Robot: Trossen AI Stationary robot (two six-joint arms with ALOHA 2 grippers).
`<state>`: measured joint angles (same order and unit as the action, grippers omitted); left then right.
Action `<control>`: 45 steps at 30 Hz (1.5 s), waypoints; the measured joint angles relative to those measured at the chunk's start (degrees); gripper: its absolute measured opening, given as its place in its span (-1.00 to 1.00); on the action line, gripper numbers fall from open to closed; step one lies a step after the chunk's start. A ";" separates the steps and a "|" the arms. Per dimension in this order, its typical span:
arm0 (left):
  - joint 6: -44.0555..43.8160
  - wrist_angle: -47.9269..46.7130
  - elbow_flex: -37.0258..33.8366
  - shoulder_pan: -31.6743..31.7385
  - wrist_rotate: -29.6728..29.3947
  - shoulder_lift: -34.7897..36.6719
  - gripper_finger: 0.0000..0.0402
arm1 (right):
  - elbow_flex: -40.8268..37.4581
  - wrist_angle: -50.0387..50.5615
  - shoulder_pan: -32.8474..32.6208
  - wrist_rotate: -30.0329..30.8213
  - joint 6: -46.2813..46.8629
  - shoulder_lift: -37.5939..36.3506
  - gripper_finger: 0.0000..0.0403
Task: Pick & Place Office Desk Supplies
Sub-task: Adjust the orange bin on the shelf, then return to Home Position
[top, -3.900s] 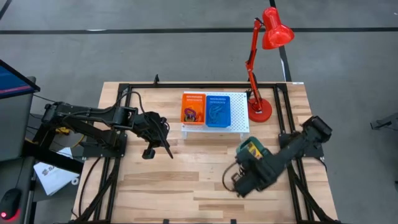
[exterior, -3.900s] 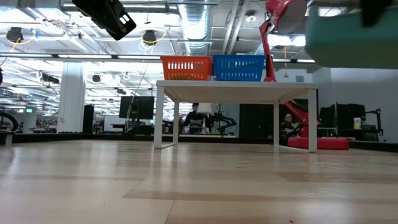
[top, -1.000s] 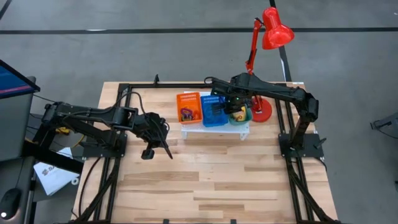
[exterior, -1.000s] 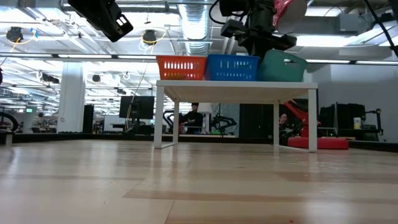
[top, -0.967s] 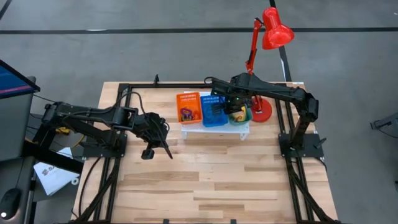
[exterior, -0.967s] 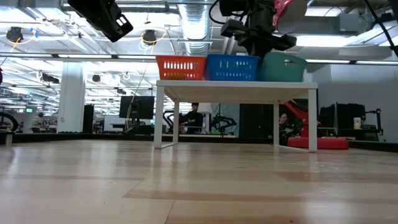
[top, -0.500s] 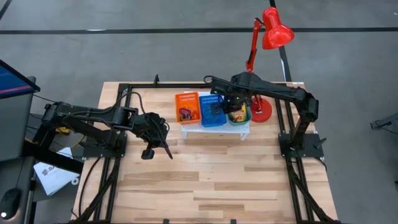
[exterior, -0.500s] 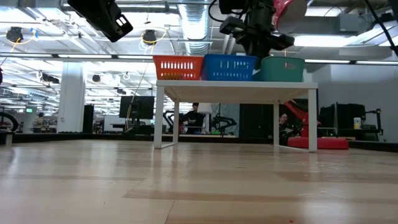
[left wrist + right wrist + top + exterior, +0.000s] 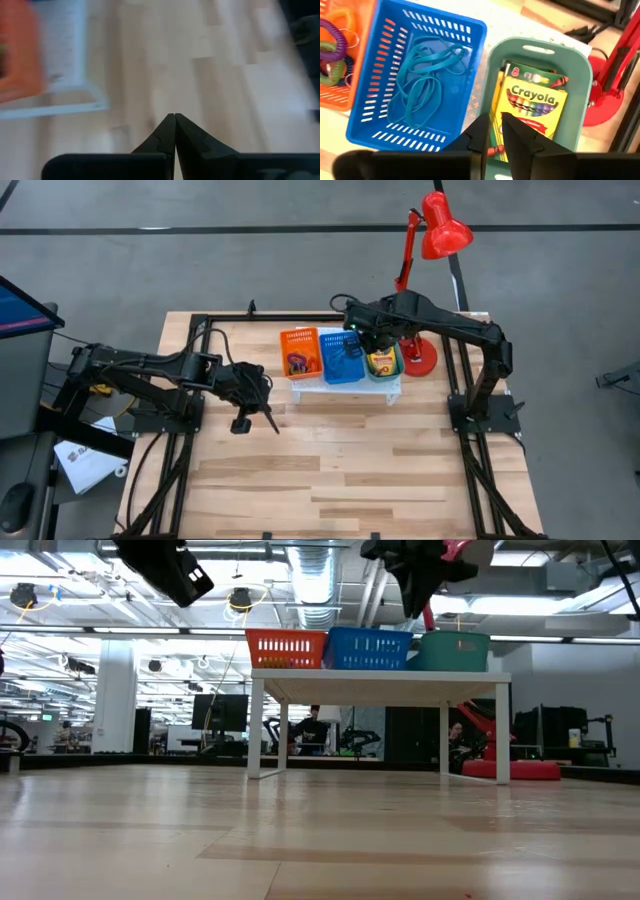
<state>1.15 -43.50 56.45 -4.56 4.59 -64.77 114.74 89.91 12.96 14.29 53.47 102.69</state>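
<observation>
Change since earlier: right arm, once low over the near right of the table with the green bin in its grip, is now up over the white stand (image 9: 345,385); the green bin (image 9: 383,367) now sits on the stand, and the orange and blue baskets have shifted left along it.
Landmark: white stand, at the far middle of the wooden table (image 9: 330,470).
Orange basket (image 9: 300,352): left end of the stand; holds coiled loops (image 9: 337,37) in orange, green and purple.
Blue basket (image 9: 344,359): middle of the stand, touching the orange basket; holds thin blue loops (image 9: 427,75) lying tangled on its floor.
Green bin: right end of the stand, just beside the blue basket.
Crayon boxes (image 9: 530,107): inside the green bin, lying flat, label up; a second box edge shows under the top one.
Right gripper (image 9: 362,340): above the stand, over the gap between the blue basket and the green bin; fingers (image 9: 517,135) stand a narrow way apart with nothing between them, clear of the bin.
Left gripper (image 9: 272,423): over bare table to the left of the stand and nearer than it, well apart from the baskets; fingertips pressed together, holding nothing.
Red lamp (image 9: 425,260): base on the table just right of the stand, head raised beyond the far edge.
Low view: three containers in a row on the stand top, orange, blue, green; right arm dark above them.
</observation>
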 joint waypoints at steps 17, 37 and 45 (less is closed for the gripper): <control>-1.29 21.56 -13.27 16.13 -28.54 -0.57 -1.00 | 0.13 0.11 -7.15 7.70 -2.98 -0.55 -0.99; 0.53 36.38 -13.22 20.30 -17.38 -7.87 -1.00 | 0.13 0.11 -11.90 10.97 -1.11 -4.96 -1.00; 1.61 33.40 -13.09 20.35 -23.29 -4.26 -1.00 | 0.09 0.09 -11.71 11.55 -0.96 -5.49 -1.00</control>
<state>2.76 -10.10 43.35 15.79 -18.70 -69.04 114.82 90.00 1.25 25.84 52.51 97.21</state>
